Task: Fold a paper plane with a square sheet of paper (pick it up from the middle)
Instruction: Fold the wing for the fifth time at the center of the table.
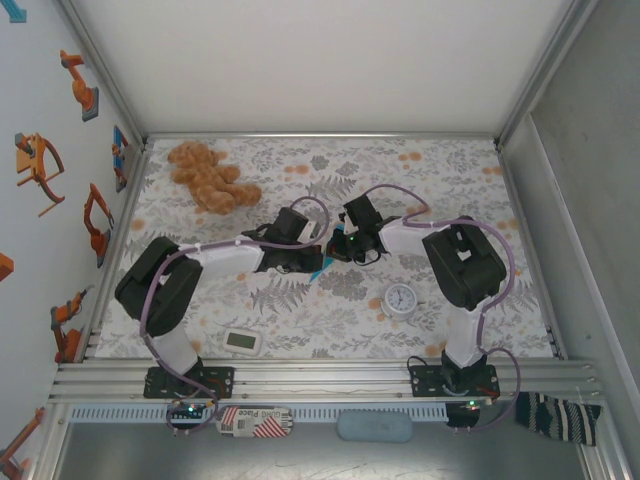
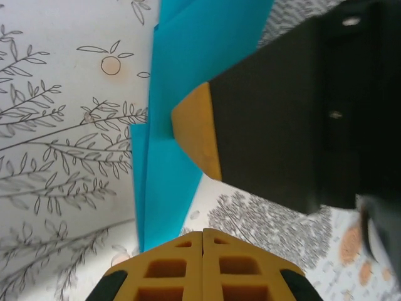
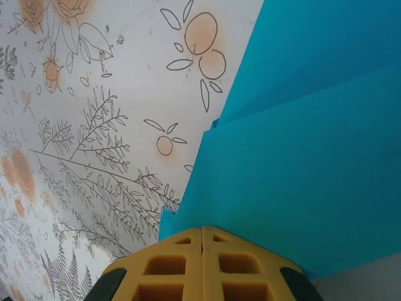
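Observation:
The square sheet of paper (image 2: pixel 178 119) lies on the flowered table cloth, turquoise and folded into overlapping layers with a straight crease. In the top view a small turquoise corner of the paper (image 1: pixel 318 272) peeks out under the two wrists. My left gripper (image 2: pixel 202 233) is shut, its tips just past the paper's near end with nothing between them. My right gripper (image 3: pixel 202 229) is shut too, its tips set on the paper (image 3: pixel 301 157) near its edge. The right gripper's orange fingertip (image 2: pixel 197 128) rests on the sheet in the left wrist view. Both grippers (image 1: pixel 316 260) (image 1: pixel 337 248) meet at mid-table.
A brown teddy bear (image 1: pixel 208 177) lies at the back left. A small round white clock (image 1: pixel 401 298) sits right of centre, close to the right arm. A small white rectangular gadget (image 1: pixel 243 342) lies near the front edge. Walls close the table (image 1: pixel 440 165) on three sides.

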`<state>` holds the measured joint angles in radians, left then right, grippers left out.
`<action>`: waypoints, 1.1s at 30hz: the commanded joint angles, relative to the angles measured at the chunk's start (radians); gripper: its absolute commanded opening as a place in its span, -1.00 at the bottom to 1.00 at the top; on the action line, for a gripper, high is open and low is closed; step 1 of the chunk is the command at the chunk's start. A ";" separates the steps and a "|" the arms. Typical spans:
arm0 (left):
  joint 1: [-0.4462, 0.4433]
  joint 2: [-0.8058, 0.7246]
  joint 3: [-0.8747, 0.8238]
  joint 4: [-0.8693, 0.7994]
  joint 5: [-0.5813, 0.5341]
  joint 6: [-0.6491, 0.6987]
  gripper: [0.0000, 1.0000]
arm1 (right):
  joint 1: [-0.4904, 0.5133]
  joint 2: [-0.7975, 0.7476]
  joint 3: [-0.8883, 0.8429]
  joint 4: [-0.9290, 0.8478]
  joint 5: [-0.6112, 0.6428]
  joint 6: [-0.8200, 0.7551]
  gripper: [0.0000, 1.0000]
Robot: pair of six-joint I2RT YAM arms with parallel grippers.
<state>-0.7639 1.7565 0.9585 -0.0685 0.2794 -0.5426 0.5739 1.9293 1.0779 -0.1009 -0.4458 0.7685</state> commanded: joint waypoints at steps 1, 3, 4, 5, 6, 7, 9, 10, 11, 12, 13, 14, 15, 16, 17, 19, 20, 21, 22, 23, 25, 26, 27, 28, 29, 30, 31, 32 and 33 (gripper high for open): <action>0.010 0.046 0.020 0.017 -0.001 -0.026 -0.95 | 0.006 -0.028 -0.013 -0.048 0.026 0.015 -1.00; 0.011 0.066 0.021 0.012 -0.010 -0.027 -0.96 | 0.004 -0.035 -0.016 -0.049 0.023 0.016 -1.00; 0.011 0.075 0.021 0.009 -0.011 -0.025 -0.96 | 0.003 -0.039 -0.018 -0.049 0.020 0.017 -1.00; 0.011 0.083 0.021 0.007 -0.010 -0.025 -0.96 | 0.002 -0.043 -0.015 -0.049 0.017 0.017 -1.00; 0.012 0.092 0.022 0.003 -0.010 -0.026 -0.98 | 0.001 -0.049 -0.016 -0.047 0.011 0.017 -1.00; 0.012 0.101 0.021 -0.005 -0.013 -0.029 -0.99 | -0.002 -0.062 -0.016 -0.039 0.003 0.013 -1.00; 0.011 0.112 0.014 -0.016 -0.018 -0.035 -1.00 | -0.009 -0.098 -0.013 -0.034 0.010 -0.001 -1.00; 0.011 0.113 0.002 -0.014 -0.019 -0.036 -1.00 | -0.016 -0.115 -0.012 -0.034 0.015 -0.010 -1.00; 0.011 0.112 -0.008 -0.014 -0.023 -0.038 -1.00 | -0.023 -0.129 -0.010 -0.037 0.022 -0.018 -1.00; 0.010 0.112 -0.016 -0.018 -0.023 -0.040 -1.00 | -0.035 -0.143 -0.007 -0.043 0.031 -0.024 -1.00; 0.010 0.110 -0.019 -0.022 -0.019 -0.037 -1.00 | -0.043 -0.149 -0.003 -0.053 0.045 -0.039 -1.00; 0.011 0.108 -0.021 -0.026 -0.016 -0.036 -1.00 | -0.050 -0.149 0.002 -0.065 0.053 -0.054 -1.00; 0.011 0.107 -0.023 -0.028 -0.012 -0.035 -1.00 | -0.054 -0.143 0.014 -0.083 0.064 -0.074 -1.00; 0.010 0.107 -0.021 -0.027 -0.005 -0.035 -1.00 | -0.060 -0.129 0.029 -0.102 0.071 -0.092 -1.00; 0.011 0.106 -0.020 -0.027 0.001 -0.034 -1.00 | -0.063 -0.114 0.041 -0.122 0.071 -0.109 -1.00; 0.010 0.101 -0.017 -0.031 0.007 -0.031 -1.00 | -0.066 -0.090 0.063 -0.150 0.074 -0.138 -1.00; 0.010 0.100 -0.012 -0.038 0.007 -0.029 -1.00 | -0.069 -0.080 0.073 -0.163 0.075 -0.152 -1.00; 0.011 0.100 -0.007 -0.045 0.006 -0.026 -1.00 | -0.074 -0.065 0.091 -0.193 0.077 -0.165 -1.00; 0.011 0.099 -0.001 -0.053 0.009 -0.020 -1.00 | -0.078 -0.050 0.119 -0.228 0.080 -0.187 -1.00; 0.009 0.099 0.004 -0.061 0.009 -0.015 -1.00 | -0.079 -0.038 0.142 -0.254 0.082 -0.207 -1.00; 0.011 0.097 0.013 -0.066 0.013 -0.006 -1.00 | -0.079 -0.012 0.180 -0.291 0.097 -0.235 -1.00; 0.012 0.099 0.017 -0.070 0.017 -0.002 -1.00 | -0.078 0.001 0.197 -0.309 0.098 -0.245 -1.00; 0.011 0.101 0.022 -0.074 0.022 0.001 -1.00 | -0.079 0.015 0.214 -0.326 0.100 -0.253 -1.00; 0.011 0.103 0.026 -0.073 0.023 0.004 -1.00 | -0.078 0.028 0.226 -0.335 0.102 -0.256 -1.00; 0.012 0.101 0.028 -0.072 0.025 0.004 -1.00 | -0.078 0.036 0.233 -0.340 0.105 -0.257 -1.00; 0.012 0.100 0.026 -0.071 0.026 0.004 -1.00 | -0.079 0.046 0.239 -0.344 0.105 -0.259 -1.00; 0.012 0.097 0.026 -0.069 0.028 0.004 -1.00 | -0.078 0.052 0.242 -0.345 0.105 -0.259 -1.00; 0.012 0.096 0.028 -0.070 0.030 0.006 -1.00 | -0.079 0.056 0.244 -0.347 0.104 -0.259 -1.00; 0.012 0.095 0.029 -0.070 0.032 0.007 -1.00 | -0.079 0.063 0.247 -0.348 0.102 -0.259 -1.00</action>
<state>-0.7528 1.8366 0.9768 -0.0711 0.2966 -0.5613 0.5003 1.9724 1.3029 -0.3908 -0.3611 0.5430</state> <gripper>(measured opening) 0.064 0.049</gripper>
